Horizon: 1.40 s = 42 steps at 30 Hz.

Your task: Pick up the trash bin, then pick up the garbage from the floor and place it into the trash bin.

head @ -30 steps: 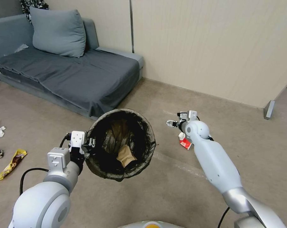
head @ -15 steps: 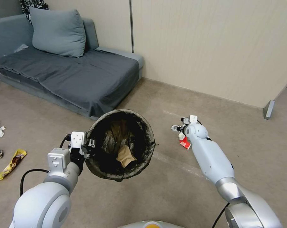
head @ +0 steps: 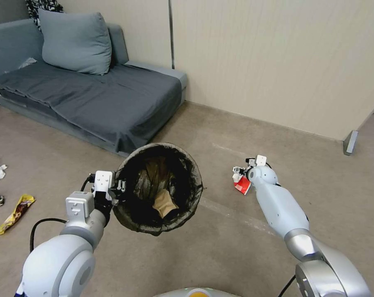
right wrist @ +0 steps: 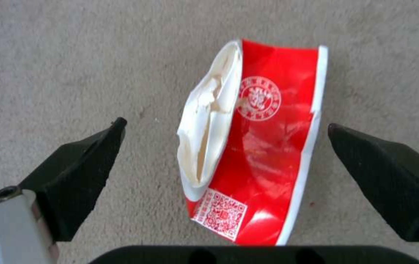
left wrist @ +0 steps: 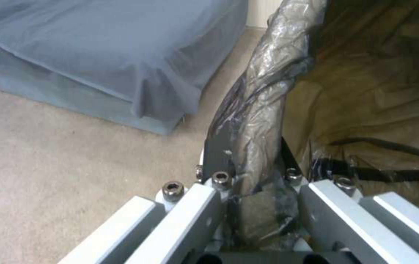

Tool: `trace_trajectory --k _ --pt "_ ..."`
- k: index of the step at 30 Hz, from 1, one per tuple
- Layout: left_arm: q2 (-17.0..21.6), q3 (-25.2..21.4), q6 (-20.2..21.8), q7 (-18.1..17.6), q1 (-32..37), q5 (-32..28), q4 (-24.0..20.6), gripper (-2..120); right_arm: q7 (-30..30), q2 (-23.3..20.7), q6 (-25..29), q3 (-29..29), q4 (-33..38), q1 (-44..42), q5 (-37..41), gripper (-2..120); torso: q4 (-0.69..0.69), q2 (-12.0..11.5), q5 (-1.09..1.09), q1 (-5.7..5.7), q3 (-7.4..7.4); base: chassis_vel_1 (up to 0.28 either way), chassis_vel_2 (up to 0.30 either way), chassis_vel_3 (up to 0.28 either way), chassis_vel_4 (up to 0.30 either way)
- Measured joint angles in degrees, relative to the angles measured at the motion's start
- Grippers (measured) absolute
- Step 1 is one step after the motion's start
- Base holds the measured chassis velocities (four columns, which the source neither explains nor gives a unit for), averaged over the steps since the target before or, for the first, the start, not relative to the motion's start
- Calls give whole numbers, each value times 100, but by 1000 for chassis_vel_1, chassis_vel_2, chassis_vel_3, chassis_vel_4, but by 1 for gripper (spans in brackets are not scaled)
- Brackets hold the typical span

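Right gripper [right wrist: 224, 128] hangs wide open just above the red-and-white carton [right wrist: 253, 157] on the floor [right wrist: 48, 55] — my wrist camera shows a dark finger on either side, neither touching it. From the head view I see that arm stretched forward and down, the carton [head: 241, 185] half hidden behind it. My left gripper [left wrist: 253, 183] is clamped on the trash bin [head: 158, 187] rim, holding it off the carpet — tan paper bag [head: 164, 203] inside

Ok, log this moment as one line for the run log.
left end effector: shut on trash bin rim, bin held up | right end effector: open, straddling red-and-white carton on floor | carton not yet gripped
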Motion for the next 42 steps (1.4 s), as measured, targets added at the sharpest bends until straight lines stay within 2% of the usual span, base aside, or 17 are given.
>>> trace_trajectory --k 17,20,21,24,25,28,29,31,33,36,37,40,42 --pt "-11 -40 0 7 -36 -36 33 0 -286 115 278 59 -513 116 -122 97 0 0 -1 0 0 0 0 0 0" --pt "-25 -41 0 19 -20 -26 32 0 -297 164 321 82 -639 154 -177 84 0 0 0 0 0 0 0 0 0" --pt "-25 -41 0 19 -20 -26 32 0 -297 164 321 82 -639 154 -177 84 0 0 0 0 0 0 0 0 0" --pt "-62 -34 0 26 -12 -10 33 0 -298 169 319 85 -586 140 -196 68 0 0 0 0 0 0 0 0 0" --pt "-62 -34 0 26 -12 -10 33 0 -298 169 319 85 -586 140 -196 68 0 0 0 0 0 0 0 0 0" --pt "-76 -16 0 36 0 5 31 0 -298 172 312 87 -615 141 -203 55 0 0 0 0 0 0 0 0 0" --pt "-76 -16 0 36 0 5 31 0 -298 172 312 87 -615 141 -203 55 0 0 0 0 0 0 0 0 0" --pt "-71 -16 0 37 7 5 28 0 -301 172 307 87 -627 145 -215 43 0 0 0 0 0 0 0 0 0" --pt "-67 -16 0 37 9 5 27 0 -302 172 307 87 -634 145 -219 40 0 0 0 0 0 0 0 0 0" --pt "-62 -2 0 37 10 5 16 0 -305 172 305 86 -639 144 -234 25 0 0 0 0 0 0 0 0 0" --pt "-62 -2 0 37 10 5 16 0 -305 172 305 86 -639 144 -234 25 0 0 0 0 0 0 0 0 0" --pt "-56 3 0 35 6 -4 9 0 -306 166 296 100 -587 96 -232 10 0 0 1 0 0 0 0 0 0" --pt "-48 3 0 34 6 -6 9 0 -305 157 290 104 -544 70 -226 7 0 0 0 0 0 0 0 0 0"
